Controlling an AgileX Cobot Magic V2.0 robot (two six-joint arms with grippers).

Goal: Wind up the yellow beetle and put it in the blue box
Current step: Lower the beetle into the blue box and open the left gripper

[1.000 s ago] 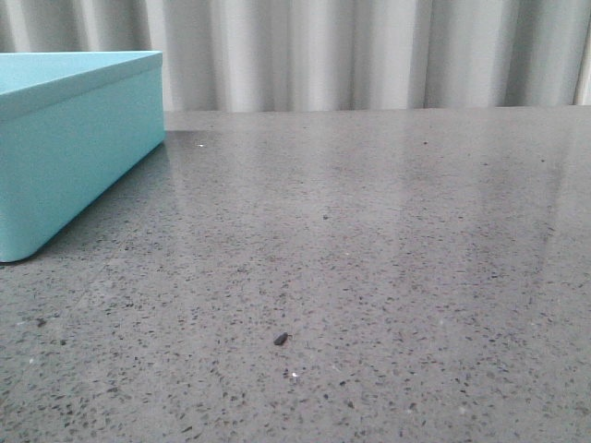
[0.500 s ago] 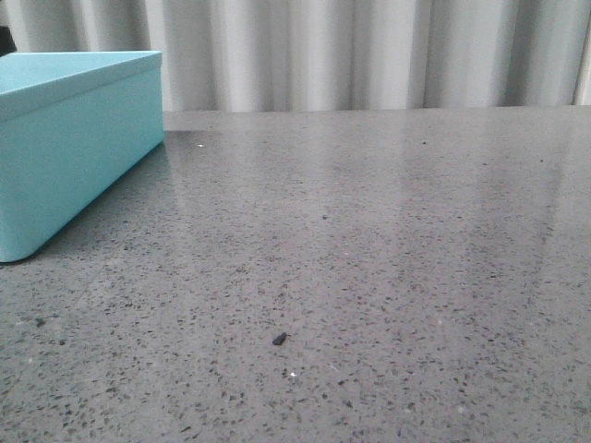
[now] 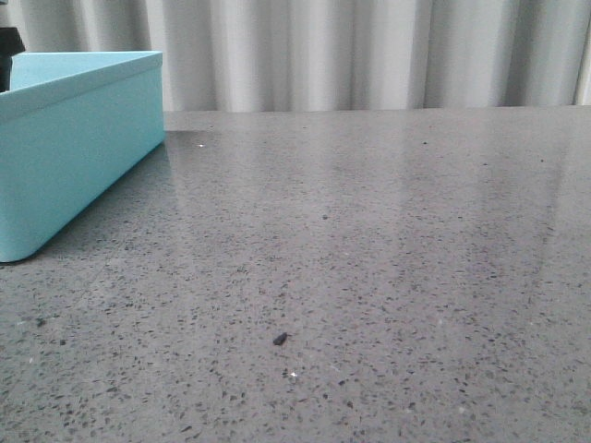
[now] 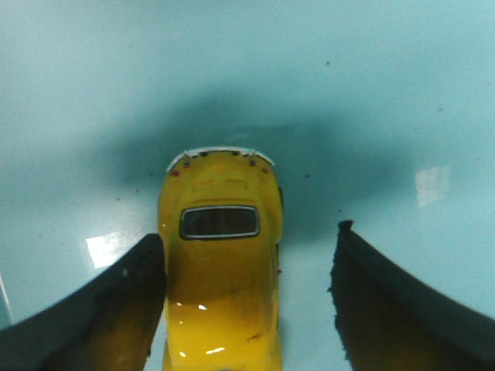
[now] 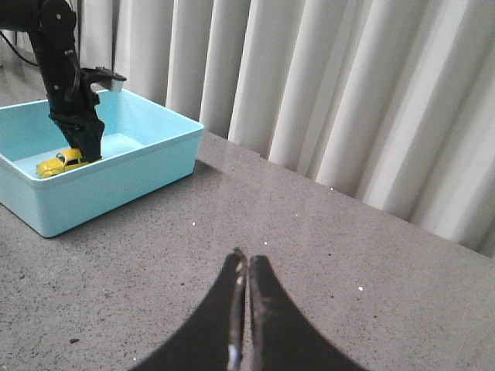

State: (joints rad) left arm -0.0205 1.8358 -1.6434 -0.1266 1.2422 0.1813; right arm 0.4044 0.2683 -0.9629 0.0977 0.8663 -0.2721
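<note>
The yellow beetle (image 4: 220,270) rests on the floor of the blue box (image 4: 356,85), seen from above in the left wrist view. My left gripper (image 4: 249,232) is open around it: one finger (image 4: 116,301) lies against the car's side, while the other finger (image 4: 387,301) stands clear of it. The right wrist view shows the beetle (image 5: 60,163) inside the blue box (image 5: 116,182) with the left gripper (image 5: 85,143) over it. My right gripper (image 5: 248,256) is shut and empty above the grey table. In the front view the blue box (image 3: 83,157) hides the car.
Grey speckled table (image 3: 369,258) stretches right of the box, with a small dark crumb (image 3: 280,339) near the front. A pleated white curtain (image 3: 369,55) hangs behind the far edge. A dark piece of the left arm (image 3: 7,41) shows above the box rim.
A dark part of the left arm has come up into the front view's top left corner, above the box. Nothing else there has moved.
</note>
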